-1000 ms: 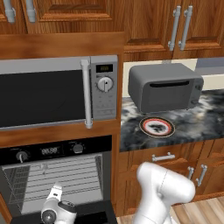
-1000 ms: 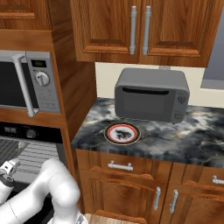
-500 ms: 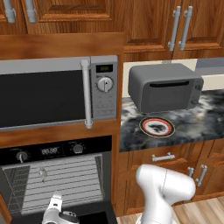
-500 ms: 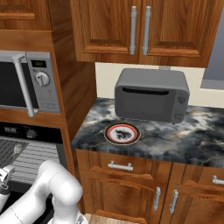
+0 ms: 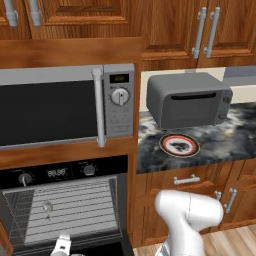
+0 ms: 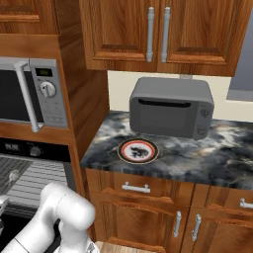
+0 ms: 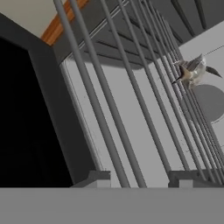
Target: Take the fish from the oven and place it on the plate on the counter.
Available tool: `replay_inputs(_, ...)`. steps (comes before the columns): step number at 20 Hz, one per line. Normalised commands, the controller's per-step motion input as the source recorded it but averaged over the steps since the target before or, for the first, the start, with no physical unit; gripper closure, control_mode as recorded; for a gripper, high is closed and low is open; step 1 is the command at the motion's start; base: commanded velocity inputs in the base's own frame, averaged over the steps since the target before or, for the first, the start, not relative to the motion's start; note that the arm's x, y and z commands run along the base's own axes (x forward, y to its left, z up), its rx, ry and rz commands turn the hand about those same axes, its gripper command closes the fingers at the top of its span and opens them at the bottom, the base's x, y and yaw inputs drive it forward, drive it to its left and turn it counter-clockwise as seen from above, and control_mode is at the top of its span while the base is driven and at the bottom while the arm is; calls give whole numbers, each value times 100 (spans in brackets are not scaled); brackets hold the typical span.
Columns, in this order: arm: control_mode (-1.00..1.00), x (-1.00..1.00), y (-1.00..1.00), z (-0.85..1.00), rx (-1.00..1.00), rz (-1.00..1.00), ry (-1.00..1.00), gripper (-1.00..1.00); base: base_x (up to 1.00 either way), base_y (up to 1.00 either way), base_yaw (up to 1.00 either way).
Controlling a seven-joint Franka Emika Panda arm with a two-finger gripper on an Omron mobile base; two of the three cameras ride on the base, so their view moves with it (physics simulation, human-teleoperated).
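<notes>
base views: behind, facing oven (image 5: 65,210) | hand view: close above rack (image 7: 131,100)

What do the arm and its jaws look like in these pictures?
The arm is smooth glossy white with bulbous rounded segments; no cables or markings are visible. The gripper has two small grey blocky finger tips.

Colours in the kitchen
The fish (image 5: 47,206) was pale silver-grey, the oven (image 5: 65,172) black with grey racks, the plate (image 5: 179,145) red-orange-ringed, the surface (image 5: 220,142) dark marbled with white veining.
</notes>
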Motion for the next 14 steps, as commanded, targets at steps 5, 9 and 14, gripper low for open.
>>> replay_inputs(5,-100,-100,-1,-78,0,1,5,100,0,0,0)
replay_inputs(9,-100,-100,-2,-70,0,3,5,100,0,0,0)
replay_inputs(14,-100,-100,0,-54,0,4,3,100,0,0,0)
